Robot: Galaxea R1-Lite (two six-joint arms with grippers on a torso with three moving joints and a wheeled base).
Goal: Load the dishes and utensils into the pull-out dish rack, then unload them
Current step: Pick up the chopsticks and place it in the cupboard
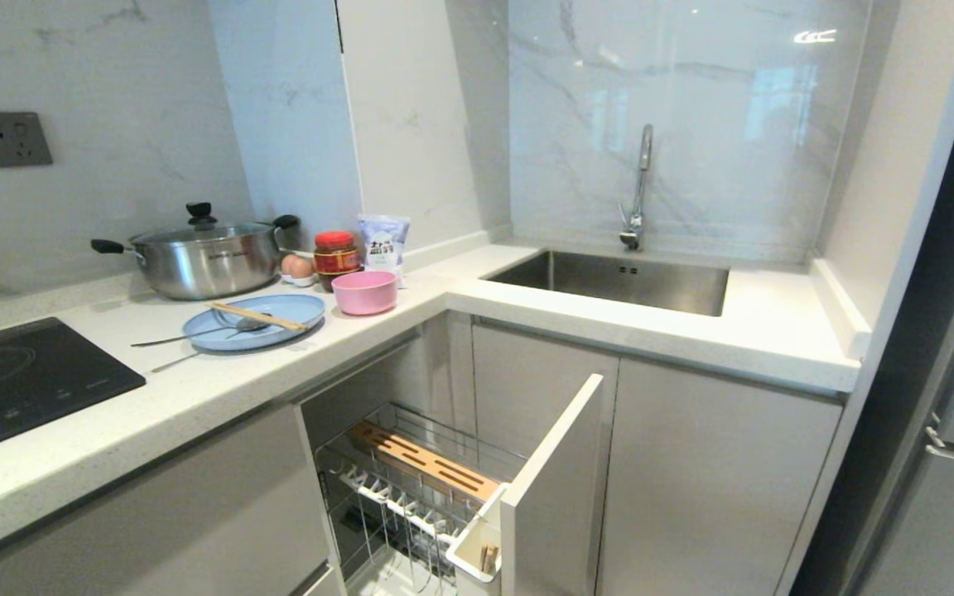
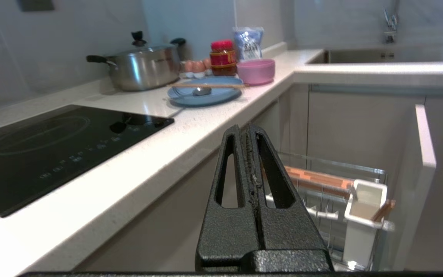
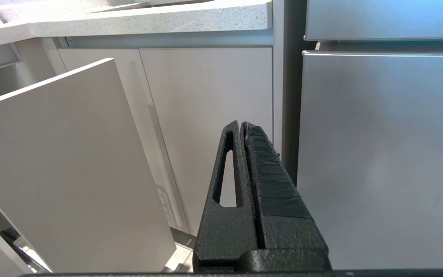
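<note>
1. Pale blue plate (image 1: 255, 322) is sitting on the white bench (image 1: 195, 389), in front of a steel pot (image 1: 204, 258).
2. Wooden chopsticks (image 1: 257, 316) are lying across the plate, with a spoon (image 1: 220, 330) and a fork (image 1: 175, 362) resting on it.
3. A pink bowl (image 1: 364, 291) is standing just beside the plate.
4. The wire dish rack (image 1: 411, 488) is standing pulled out below the bench; its white caddy (image 2: 363, 215) is holding what looks like a wooden stick.
5. The left tool (image 2: 249, 132) is closed and empty, hanging in front of the bench edge above the rack.
6. The right tool (image 3: 243, 129) is closed and empty, facing the cupboard doors.
</note>
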